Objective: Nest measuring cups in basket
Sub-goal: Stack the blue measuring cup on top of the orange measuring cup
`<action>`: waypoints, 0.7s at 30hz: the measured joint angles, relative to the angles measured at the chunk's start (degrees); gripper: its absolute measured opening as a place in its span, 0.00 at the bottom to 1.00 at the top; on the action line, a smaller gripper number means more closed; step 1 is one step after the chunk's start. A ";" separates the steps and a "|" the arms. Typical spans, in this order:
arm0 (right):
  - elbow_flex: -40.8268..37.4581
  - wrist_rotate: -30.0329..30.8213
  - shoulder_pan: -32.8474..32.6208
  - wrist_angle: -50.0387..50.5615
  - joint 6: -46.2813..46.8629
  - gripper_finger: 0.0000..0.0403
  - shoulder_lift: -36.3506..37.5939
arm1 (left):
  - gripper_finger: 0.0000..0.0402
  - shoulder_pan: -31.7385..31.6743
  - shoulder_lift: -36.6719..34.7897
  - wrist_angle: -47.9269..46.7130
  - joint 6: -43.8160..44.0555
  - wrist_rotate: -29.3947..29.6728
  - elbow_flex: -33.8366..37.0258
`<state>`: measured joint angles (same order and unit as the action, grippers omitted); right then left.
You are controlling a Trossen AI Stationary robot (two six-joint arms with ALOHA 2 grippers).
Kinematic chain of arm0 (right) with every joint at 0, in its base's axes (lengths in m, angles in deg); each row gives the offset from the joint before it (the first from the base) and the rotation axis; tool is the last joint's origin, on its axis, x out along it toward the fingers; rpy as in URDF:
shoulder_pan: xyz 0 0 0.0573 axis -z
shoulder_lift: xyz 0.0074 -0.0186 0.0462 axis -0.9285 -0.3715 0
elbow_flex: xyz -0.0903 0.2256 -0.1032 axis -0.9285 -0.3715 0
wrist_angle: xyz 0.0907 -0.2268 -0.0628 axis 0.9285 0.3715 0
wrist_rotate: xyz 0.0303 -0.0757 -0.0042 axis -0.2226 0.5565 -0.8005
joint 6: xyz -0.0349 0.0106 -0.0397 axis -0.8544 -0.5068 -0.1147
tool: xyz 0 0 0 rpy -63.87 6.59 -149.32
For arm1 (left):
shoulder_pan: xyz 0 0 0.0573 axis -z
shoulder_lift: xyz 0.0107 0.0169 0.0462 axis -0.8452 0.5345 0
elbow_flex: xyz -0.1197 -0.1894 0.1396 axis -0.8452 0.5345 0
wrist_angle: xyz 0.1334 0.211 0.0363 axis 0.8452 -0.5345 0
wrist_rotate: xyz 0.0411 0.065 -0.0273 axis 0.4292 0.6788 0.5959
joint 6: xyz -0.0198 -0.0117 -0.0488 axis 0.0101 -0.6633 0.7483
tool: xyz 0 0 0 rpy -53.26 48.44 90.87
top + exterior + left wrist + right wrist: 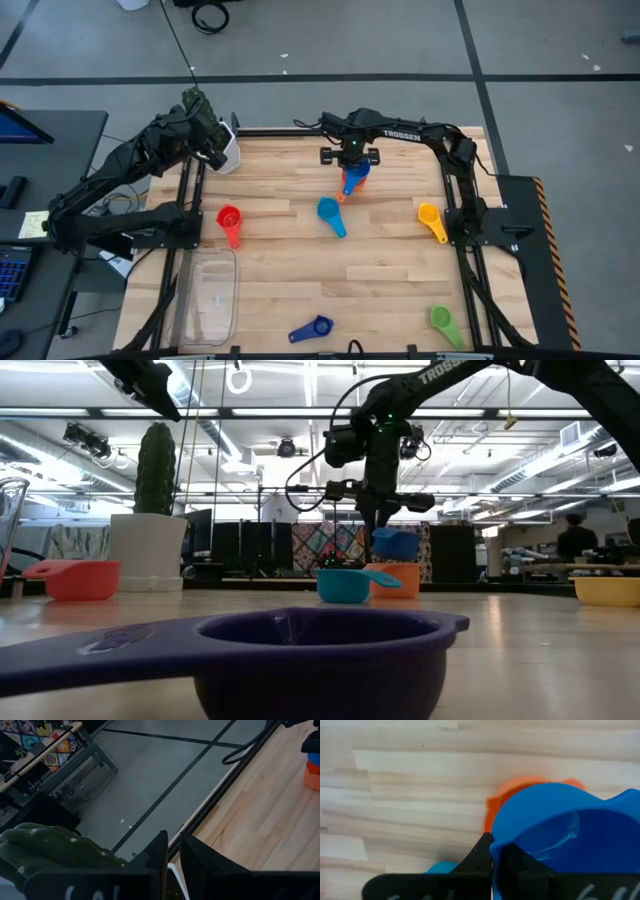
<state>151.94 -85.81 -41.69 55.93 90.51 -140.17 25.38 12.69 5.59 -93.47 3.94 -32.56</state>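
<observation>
My right gripper (350,160) is shut on a blue measuring cup (395,543), right over an orange cup (392,580) that stands on the table at the far middle. The orange cup also shows under the blue one in the right wrist view (520,787). A light blue cup (330,216), a red cup (230,220), a yellow cup (432,220), a green cup (445,322) and a dark blue cup (312,328) lie apart on the table. The clear basket (210,295) stands at the near left. My left gripper (171,855) waits over the white pot (226,152) at the far left, its fingers close together. My right gripper pinches the blue cup's wall at the rim (494,851), one finger outside the cup and one inside. The fingers come from above, pointing down. The cup hangs mouth up just over the orange cup's mouth. Whether the two cups touch, I cannot tell.
The white pot with a green cactus (155,470) stands at the table's far left corner. Black frame rails run along the table's left (185,215) and right (455,215) sides. Bare wood lies between the cups in the table's middle.
</observation>
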 joint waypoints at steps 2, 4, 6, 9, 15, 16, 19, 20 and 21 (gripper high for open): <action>-0.22 -0.51 0.17 -0.15 -0.14 0.02 0.00 | 0.13 0.00 0.00 -0.02 -0.04 0.00 0.00; -1.06 -0.51 0.31 -0.67 -0.13 0.02 0.04 | 0.13 0.00 0.00 -0.01 -0.01 0.00 0.00; -2.03 -0.84 0.38 -0.79 0.07 0.02 0.04 | 0.13 0.00 0.00 -0.02 -0.02 0.01 0.00; -3.80 -1.15 0.42 -2.28 0.10 0.02 0.04 | 0.13 0.00 0.00 -0.17 -0.01 0.00 0.00; -5.91 -0.73 0.38 -5.23 0.32 0.05 0.04 | 0.13 0.00 0.00 -0.50 -0.01 0.02 0.00; -6.15 -1.17 0.44 -5.93 0.31 0.06 0.04 | 0.13 0.00 0.00 -0.52 -0.01 0.00 0.00; -6.51 -1.60 0.46 -6.97 0.27 0.12 0.04 | 0.13 0.00 0.00 -0.52 -0.01 0.02 0.00; -6.58 -1.45 0.44 -7.14 -0.04 0.13 0.04 | 0.13 0.00 0.00 -0.52 -0.01 0.02 0.00; -6.58 -0.84 0.42 -7.36 -0.48 0.14 0.04 | 0.13 0.00 0.00 -0.52 -0.01 0.00 0.00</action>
<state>145.36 -86.65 -41.28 48.58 90.03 -140.13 25.38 12.69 5.07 -93.49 3.94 -32.56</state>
